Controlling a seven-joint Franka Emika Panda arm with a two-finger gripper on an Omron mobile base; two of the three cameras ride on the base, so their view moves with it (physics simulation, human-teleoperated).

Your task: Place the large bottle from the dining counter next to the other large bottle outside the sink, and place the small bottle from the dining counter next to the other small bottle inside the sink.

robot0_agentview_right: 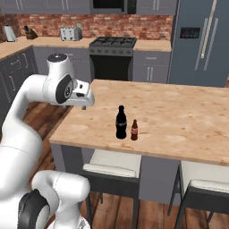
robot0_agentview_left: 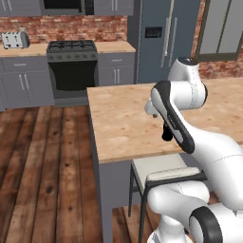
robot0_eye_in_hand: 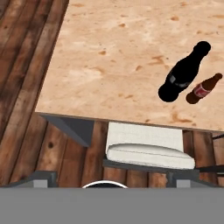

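Arm: elbow bent high over the dining counter (robot0_agentview_right: 179,120), hand looking down.
Gripper: jaws wide apart, holding nothing.
Counter: large bottle (robot0_agentview_right: 120,122) upright just beside small bottle (robot0_agentview_right: 134,130).
Room: wooden floor (robot0_agentview_left: 42,166), brick wall (robot0_agentview_right: 67,22).

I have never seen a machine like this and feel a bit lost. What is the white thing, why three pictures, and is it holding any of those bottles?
The white thing is a robot arm on a base that can drive. Two pictures come from cameras on that base, looking over the arm from its left and from its right. The third comes from a camera on the arm's hand, looking down.

The arm stands at the dining counter, a long island with a pale wooden top, with stools tucked under its edge. On it stand the large bottle, all black, and just beside it the small bottle, brown with a red label. Behind are a stove and a fridge.

The pincer, I judge, is open and holds nothing; both bottles stand free on the wood.
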